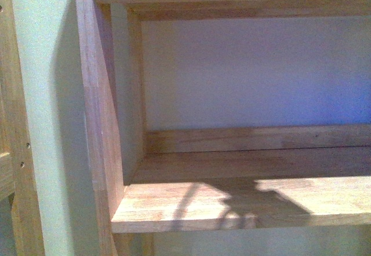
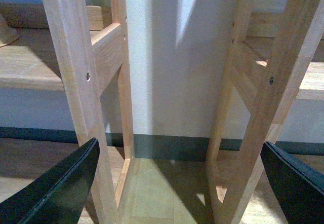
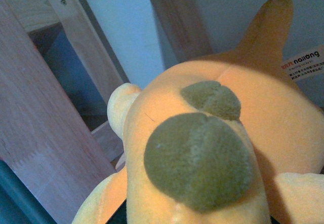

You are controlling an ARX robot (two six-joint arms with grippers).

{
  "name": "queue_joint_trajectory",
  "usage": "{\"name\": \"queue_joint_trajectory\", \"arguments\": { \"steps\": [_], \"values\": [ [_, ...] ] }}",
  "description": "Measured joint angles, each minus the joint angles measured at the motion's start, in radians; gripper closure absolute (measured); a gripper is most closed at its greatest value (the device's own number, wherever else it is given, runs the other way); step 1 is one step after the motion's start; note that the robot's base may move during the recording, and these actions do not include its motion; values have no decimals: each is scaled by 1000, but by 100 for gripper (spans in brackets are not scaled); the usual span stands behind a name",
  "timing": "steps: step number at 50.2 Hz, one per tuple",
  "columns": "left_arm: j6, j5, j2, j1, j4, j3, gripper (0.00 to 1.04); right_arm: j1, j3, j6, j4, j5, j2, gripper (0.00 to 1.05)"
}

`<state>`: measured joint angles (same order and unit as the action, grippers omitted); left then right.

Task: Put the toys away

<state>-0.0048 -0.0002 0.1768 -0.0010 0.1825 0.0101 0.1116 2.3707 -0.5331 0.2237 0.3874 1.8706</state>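
The plush animal (image 3: pixel 212 133) fills the right wrist view: soft orange-yellow, with two olive-brown patches and a white label with orange lettering (image 3: pixel 305 62). My right gripper is shut on it, and its fingers are hidden under the plush. The plush is held close to the wooden shelf frame (image 3: pixel 45 127). My left gripper (image 2: pixel 177 188) is open and empty; its black fingers (image 2: pixel 55 188) stand wide apart low before two wooden uprights. Neither arm nor the plush shows in the front view.
The front view shows a wooden shelf compartment (image 1: pixel 243 201) with a pale back wall, a side panel (image 1: pixel 95 123) at left, and arm shadows on the board. In the left wrist view two wooden shelf uprights (image 2: pixel 76 82) stand on a wood floor before a white wall with dark skirting.
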Motion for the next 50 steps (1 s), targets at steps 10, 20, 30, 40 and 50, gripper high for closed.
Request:
{"name": "queue_joint_trajectory", "arguments": {
  "steps": [10, 20, 30, 40, 50],
  "values": [
    [0, 0, 0, 0, 0, 0, 6, 18, 77, 1, 22, 6, 56, 87],
    [0, 0, 0, 0, 0, 0, 6, 1, 116, -17, 17, 26, 111, 87],
    [0, 0, 0, 0, 0, 0, 6, -5, 140, -66, -9, 29, 145, 87],
    [0, 0, 0, 0, 0, 0, 6, 3, 243, -84, 26, 20, 213, 87],
    [0, 0, 0, 0, 0, 0, 6, 19, 418, -103, 113, 13, 317, 87]
  ]
}}
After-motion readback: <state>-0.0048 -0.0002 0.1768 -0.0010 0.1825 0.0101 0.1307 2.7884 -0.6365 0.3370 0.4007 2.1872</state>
